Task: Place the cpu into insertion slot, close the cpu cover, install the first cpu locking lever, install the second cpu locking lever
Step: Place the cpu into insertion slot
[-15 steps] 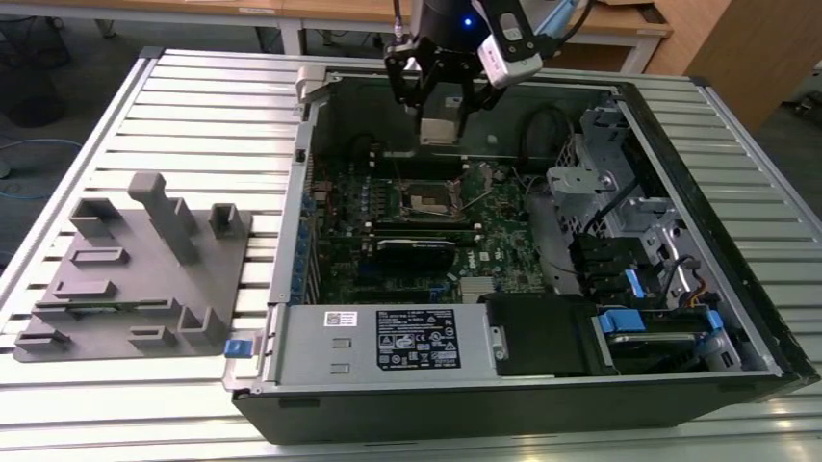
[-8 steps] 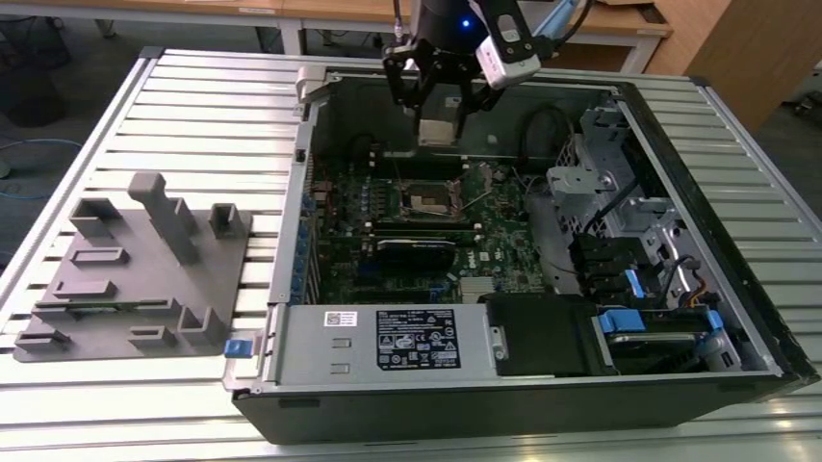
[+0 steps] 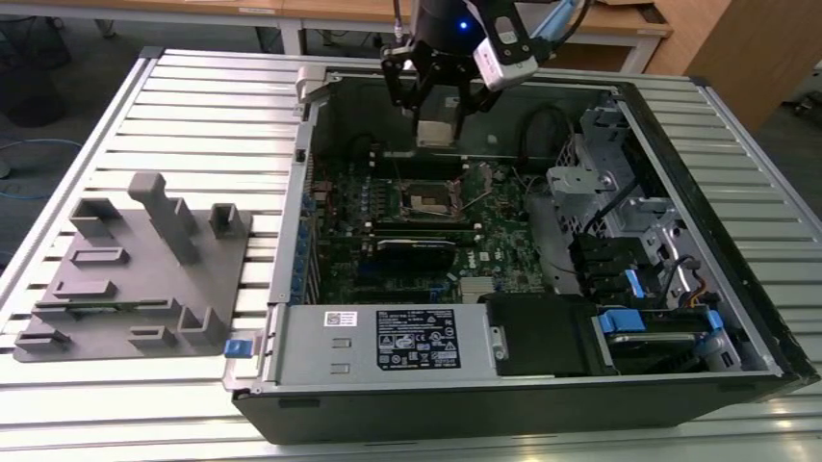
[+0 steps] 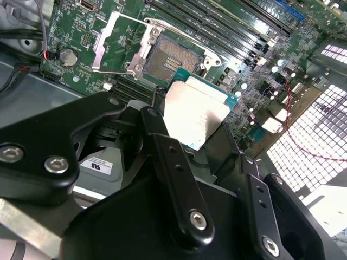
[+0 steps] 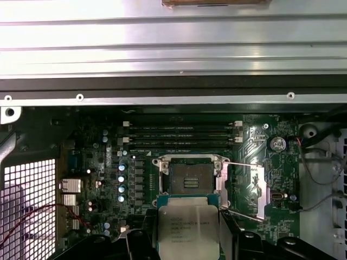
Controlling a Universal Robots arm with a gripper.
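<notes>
In the exterior view the gripper [image 3: 437, 120] hangs over the open case [image 3: 514, 414], its fingers clamped on two edges of the cpu [image 3: 437, 134]. Both wrist views show the chip's flat, dull-silver square face, apart from the dark square slot [image 5: 190, 177]. The thin metal cover [image 5: 258, 187] lies flipped aside.

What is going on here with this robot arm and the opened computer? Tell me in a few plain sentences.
The robot's gripper holds the cpu by its edges, above the motherboard inside the open computer case. The chip is in the air, not yet seated. In the first wrist view the insertion slot lies bare just beyond the chip, and the cpu cover is swung open to one side. So the first step is under way; the cover is not yet closed.
</notes>
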